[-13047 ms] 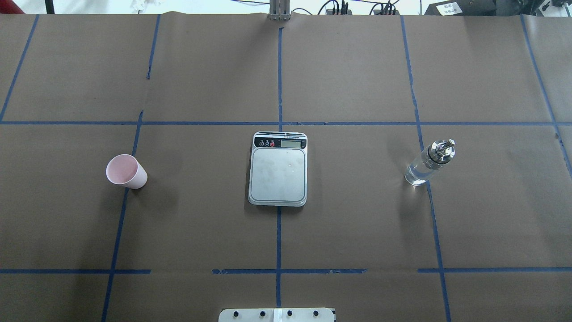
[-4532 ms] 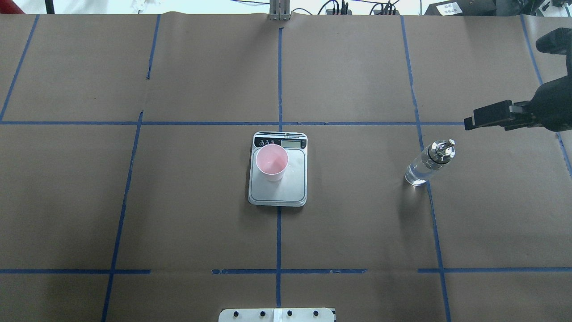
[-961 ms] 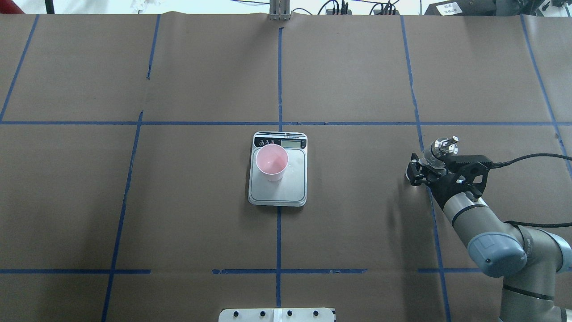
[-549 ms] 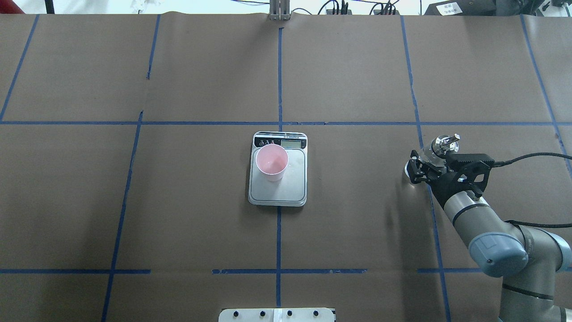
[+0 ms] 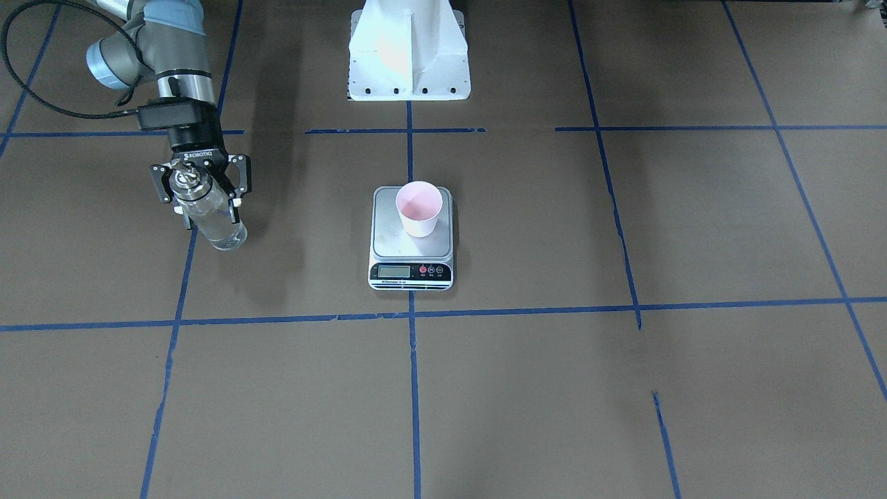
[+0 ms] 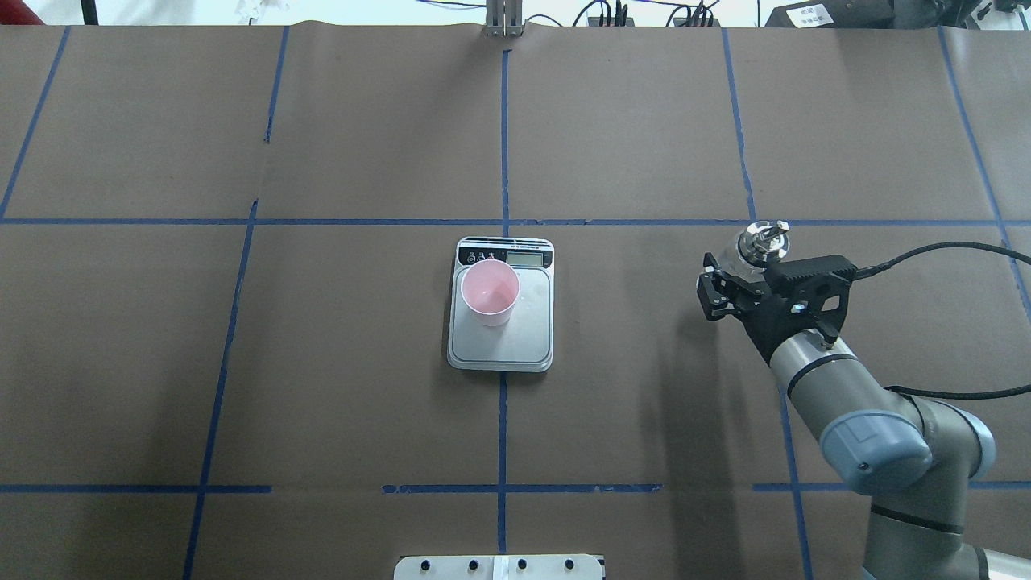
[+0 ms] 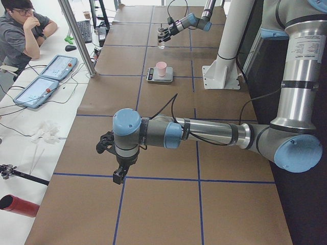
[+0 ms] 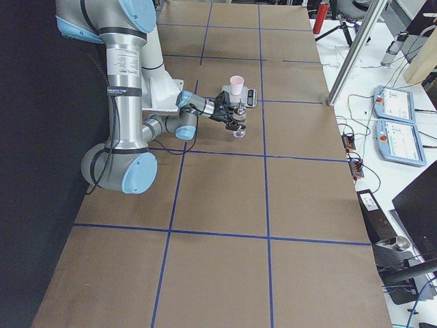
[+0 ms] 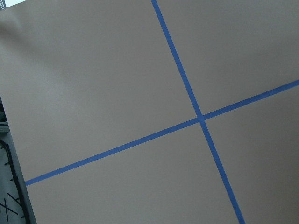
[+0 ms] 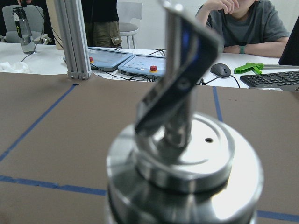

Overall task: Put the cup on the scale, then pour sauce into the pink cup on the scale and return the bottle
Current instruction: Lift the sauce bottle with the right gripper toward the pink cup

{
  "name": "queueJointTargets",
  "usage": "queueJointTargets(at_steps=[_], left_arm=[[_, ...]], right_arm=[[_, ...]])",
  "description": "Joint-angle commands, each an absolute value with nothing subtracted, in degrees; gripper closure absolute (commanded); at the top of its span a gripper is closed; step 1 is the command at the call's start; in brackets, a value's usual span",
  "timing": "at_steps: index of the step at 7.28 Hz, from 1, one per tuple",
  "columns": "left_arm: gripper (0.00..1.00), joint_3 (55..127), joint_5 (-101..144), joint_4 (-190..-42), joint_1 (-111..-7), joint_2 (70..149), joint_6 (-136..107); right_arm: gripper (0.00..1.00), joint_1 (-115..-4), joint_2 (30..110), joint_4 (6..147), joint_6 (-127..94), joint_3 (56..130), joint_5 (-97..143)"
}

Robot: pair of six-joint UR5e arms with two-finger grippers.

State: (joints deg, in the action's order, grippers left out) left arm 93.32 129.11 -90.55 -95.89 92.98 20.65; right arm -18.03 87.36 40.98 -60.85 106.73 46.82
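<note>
On the scale (image 6: pixel 501 345): the cup (image 6: pixel 490 292) stands upright, mouth up, about on the middle of the steel plate. That step reads as done, and the open top is ready for a pour.
Right gripper (image 5: pixel 206 197): its fingers pinch the bottle (image 5: pixel 216 225) high on the glass, just under the metal spout cap. A grip there holds the bottle about upright, so no sauce (image 5: pixel 226 236) spills.
Bottle: on the robot's right side of the table (image 6: pixel 322 362), well apart from the scale. It looks raised a little, but I cannot tell for certain whether its base is clear of the paper.
Left gripper (image 7: pixel 104 145): well up over bare paper, far from the scale and out of the pour's way. Whether it is spread or pressed together I cannot tell.
Step in hand: probably carrying the bottle to the cup; the pour and the return are not yet done.
Count: one cup, one scale, one bottle, two arms, one seated operator (image 7: pixel 23 28).
</note>
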Motion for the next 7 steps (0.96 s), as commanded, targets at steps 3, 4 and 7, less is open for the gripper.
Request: queueJointTargets(at_steps=[3,4,7], left_arm=[[0.00,93.16,133.55,-90.44,-95.80,90.19,20.39],[0.00,93.77,134.64,-91.14,-95.71,88.78,20.56],[0.00,93.87,134.74,-91.41,-95.54,88.77,20.92]], right_arm=[[1.00,-19.07,79.30,47.60,-52.05,106.08,47.37],[1.00,-19.07,78.23,51.73,-48.99,106.43,47.55],[1.00,-18.46,74.82,56.21,-44.48,106.00,46.15]])
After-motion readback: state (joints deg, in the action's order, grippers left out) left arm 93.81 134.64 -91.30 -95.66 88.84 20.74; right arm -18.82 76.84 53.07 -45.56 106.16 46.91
